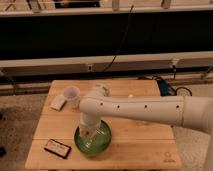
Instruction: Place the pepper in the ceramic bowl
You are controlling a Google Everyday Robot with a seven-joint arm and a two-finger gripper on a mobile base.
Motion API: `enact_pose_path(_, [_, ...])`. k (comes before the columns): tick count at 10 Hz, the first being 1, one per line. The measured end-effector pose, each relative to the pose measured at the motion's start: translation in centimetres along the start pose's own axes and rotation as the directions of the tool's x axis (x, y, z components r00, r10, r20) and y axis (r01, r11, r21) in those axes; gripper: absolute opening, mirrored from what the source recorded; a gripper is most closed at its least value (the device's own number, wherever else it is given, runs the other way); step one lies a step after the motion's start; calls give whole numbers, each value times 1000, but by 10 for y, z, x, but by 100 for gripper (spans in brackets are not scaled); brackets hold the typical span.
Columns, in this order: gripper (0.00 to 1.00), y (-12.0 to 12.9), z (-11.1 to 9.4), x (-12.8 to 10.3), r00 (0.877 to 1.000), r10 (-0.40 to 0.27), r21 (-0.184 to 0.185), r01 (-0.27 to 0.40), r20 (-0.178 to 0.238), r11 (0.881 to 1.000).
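A green ceramic bowl (93, 141) sits near the front edge of the wooden table (140, 135). My white arm reaches in from the right and bends down over the bowl. My gripper (89, 133) hangs above the bowl's middle. The pepper does not show as a separate thing; the gripper and wrist hide the middle of the bowl.
A clear plastic cup (71, 95) stands at the back left of the table, with a pale flat packet (58, 103) beside it. A black flat box (57, 148) lies at the front left, close to the bowl. Cables and a dark wall run behind the table.
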Motion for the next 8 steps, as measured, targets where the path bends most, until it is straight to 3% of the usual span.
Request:
enact_pose_path(4, [73,24,12,2,997,60,7,-61,47,998])
enact_pose_path(6, [80,38,9,5,994,93,9,-94,64,996])
enact_pose_path(8, [80,52,4,10,989,134,27,-136,57,990])
